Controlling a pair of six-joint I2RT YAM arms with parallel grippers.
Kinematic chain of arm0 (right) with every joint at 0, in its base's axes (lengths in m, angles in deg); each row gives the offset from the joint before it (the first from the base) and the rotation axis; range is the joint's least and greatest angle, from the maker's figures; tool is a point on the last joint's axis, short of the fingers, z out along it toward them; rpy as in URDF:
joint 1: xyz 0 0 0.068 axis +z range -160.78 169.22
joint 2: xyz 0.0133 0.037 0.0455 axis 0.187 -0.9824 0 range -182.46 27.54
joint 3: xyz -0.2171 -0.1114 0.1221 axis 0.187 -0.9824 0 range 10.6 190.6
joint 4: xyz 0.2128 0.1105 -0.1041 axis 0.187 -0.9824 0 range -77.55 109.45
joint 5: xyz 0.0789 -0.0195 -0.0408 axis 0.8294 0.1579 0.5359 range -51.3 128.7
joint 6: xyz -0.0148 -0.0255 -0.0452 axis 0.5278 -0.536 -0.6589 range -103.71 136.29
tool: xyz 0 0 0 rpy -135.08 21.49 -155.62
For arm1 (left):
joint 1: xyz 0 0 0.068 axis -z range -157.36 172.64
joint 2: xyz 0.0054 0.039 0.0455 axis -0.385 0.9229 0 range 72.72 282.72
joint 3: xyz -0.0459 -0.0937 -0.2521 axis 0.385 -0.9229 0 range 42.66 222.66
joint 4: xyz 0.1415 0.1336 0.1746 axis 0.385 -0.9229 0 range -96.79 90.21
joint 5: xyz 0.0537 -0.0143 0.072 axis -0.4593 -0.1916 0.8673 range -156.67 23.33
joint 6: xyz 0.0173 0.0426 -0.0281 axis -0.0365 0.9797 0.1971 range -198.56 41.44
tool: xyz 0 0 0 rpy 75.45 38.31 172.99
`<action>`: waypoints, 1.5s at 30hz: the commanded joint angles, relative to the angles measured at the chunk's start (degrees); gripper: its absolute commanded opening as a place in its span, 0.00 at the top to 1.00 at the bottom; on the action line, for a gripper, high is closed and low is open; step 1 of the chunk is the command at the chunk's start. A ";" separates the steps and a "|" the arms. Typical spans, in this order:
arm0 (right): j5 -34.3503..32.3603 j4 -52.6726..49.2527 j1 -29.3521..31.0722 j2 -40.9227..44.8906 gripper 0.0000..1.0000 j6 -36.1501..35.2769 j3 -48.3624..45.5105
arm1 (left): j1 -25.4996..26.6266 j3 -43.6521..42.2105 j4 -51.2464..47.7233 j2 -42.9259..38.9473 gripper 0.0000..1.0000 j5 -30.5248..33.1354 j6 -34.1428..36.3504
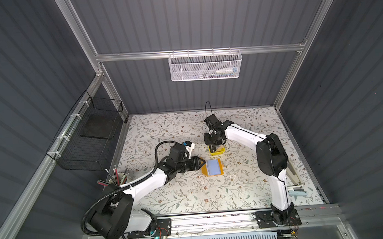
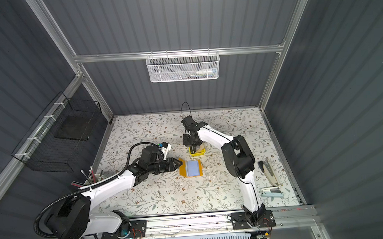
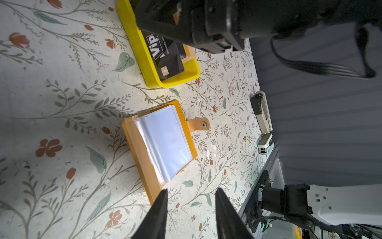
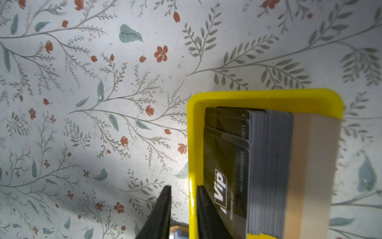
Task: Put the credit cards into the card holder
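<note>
**The credit cards [image 4: 258, 165] are lying beside the jaws, not between them**

The right gripper [image 4: 183, 187] is hanging over the yellow tray [image 4: 264, 97]. Its jaws are standing a narrow gap apart and gripping nothing. One finger is sitting outside the tray's wall and the other inside, just beside the face of the front black "VIP" card.

The cards are standing on edge in a packed stack, with their long axis running along the tray. I judge the pick is depending on a small shift toward the stack.

The card holder [image 3: 136, 149] is lying open near the middle of the desk [image 1: 190, 192], between the tray and the desk's near edge. Its sleeves [image 3: 167, 140] are facing up and its strap [image 3: 198, 125] is pointing toward the right edge. The left gripper [image 3: 191, 190], moderately parted and empty, is hovering at the holder's left side, nearer to it than the right gripper.

Both top views are hiding the stack under the right gripper. Only the right wrist view is showing the jaws straddling the wall.
</note>
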 commanded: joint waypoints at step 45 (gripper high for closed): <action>-0.94 11.08 -6.19 26.68 0.58 -4.20 -33.31 | -0.27 38.51 -25.86 36.83 0.87 18.17 5.21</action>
